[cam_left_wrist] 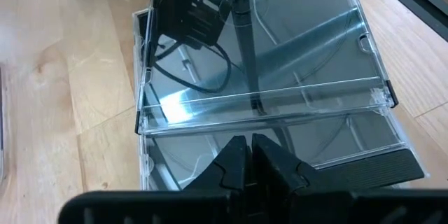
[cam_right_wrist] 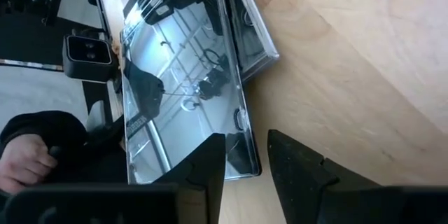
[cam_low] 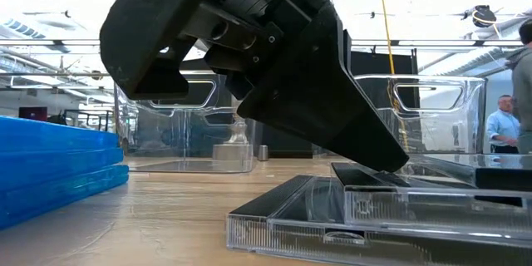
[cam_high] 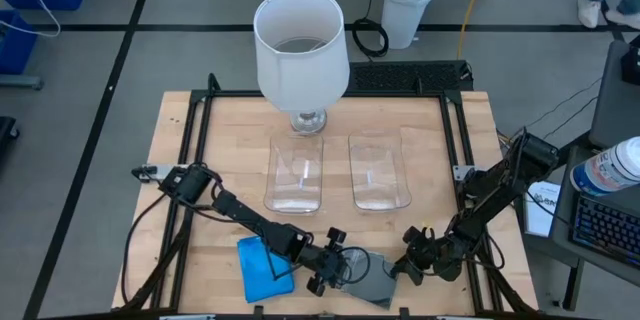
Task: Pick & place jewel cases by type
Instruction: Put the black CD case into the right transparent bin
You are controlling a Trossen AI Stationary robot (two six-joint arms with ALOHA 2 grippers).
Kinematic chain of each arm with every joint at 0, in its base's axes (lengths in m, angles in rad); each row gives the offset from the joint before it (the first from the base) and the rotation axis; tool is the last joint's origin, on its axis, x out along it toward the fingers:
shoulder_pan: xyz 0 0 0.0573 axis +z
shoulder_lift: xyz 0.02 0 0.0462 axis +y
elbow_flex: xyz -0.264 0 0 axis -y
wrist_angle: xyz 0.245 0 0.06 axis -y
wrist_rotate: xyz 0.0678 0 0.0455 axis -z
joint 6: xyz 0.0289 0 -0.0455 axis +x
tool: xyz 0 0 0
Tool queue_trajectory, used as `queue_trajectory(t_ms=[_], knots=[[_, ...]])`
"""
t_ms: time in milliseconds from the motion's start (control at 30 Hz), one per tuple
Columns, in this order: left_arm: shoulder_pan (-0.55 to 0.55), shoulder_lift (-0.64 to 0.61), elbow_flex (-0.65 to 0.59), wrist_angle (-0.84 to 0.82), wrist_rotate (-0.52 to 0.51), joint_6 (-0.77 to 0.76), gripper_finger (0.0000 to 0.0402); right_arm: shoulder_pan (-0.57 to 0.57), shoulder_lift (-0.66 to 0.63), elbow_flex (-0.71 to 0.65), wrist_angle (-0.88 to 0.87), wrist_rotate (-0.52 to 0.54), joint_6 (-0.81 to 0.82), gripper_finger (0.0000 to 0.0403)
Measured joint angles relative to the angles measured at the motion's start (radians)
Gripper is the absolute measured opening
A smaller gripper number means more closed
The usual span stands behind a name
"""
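The smoky grey jewel cases (cam_high: 372, 282) lie as a small stack at the near edge of the wooden table (cam_high: 430, 150), well apart from the two clear trays (cam_high: 296, 172) and on the near side of them. In the high view the stack's long axis runs slantwise, from near the left gripper (cam_high: 336, 260) down toward the table's front right. In the left wrist view the top case (cam_left_wrist: 266, 56) sits askew on the one below, its edges not aligned with the lower case (cam_left_wrist: 280, 150). The low view shows the cases lying flat, the upper one offset from the lower.

The blue jewel cases (cam_high: 262, 266) lie stacked just beside the grey stack, on its left, under the left forearm. Their long axis runs roughly from the trays toward the table's front edge, slightly tilted.

The left gripper is directly above the grey stack's trayward end. Its fingers (cam_left_wrist: 238, 164) are pressed together, tips touching the lower case's edge; nothing is pinched between them.

The right gripper (cam_high: 412, 260) stands at the grey stack's right side. Its fingers (cam_right_wrist: 210, 161) are spread, with the corner of the top case at the gap; whether they touch it cannot be told.

A white lampshade (cam_high: 300, 45) on a glass base stands beyond the trays.
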Motion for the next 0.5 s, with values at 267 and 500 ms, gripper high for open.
queue_trajectory(t_ms=[267, 500], knots=[[0.000, 0.000, 0.000, 0.002, 0.000, 0.001, 0.0035, 0.000, -0.001, -0.012, 0.023, -0.049, 0.012, 0.0117], [0.000, 0.000, 0.000, 0.003, 0.000, 0.001, 0.0035, 0.000, -0.001, -0.012, 0.028, -0.068, -0.014, 0.0092]])
